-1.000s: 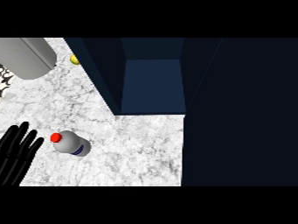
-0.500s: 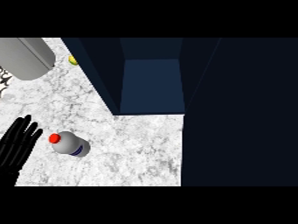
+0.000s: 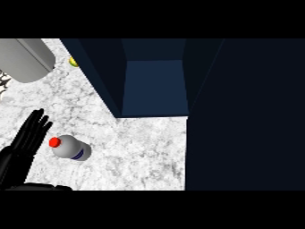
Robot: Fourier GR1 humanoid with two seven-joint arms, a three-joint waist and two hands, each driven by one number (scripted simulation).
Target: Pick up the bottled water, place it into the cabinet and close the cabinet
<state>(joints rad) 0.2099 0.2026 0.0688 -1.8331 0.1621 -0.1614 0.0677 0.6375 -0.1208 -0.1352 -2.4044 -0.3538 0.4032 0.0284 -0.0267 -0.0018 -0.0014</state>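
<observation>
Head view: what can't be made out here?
- Right hand: not in view.
- Cabinet: its interior fades into shadow; the dark door at right runs past the frame edges.
- Yellow object: partly behind the cabinet wall, too small to identify.
- Left hand beside bottled water: contact unclear.

Marble counter [image 3: 135,147] evenly, brightly lit; no glare, no strong shadows. Right of counter, cabinet [image 3: 154,85] interior dim blue, its door [image 3: 254,116] near-black, detail lost in darkness.
</observation>
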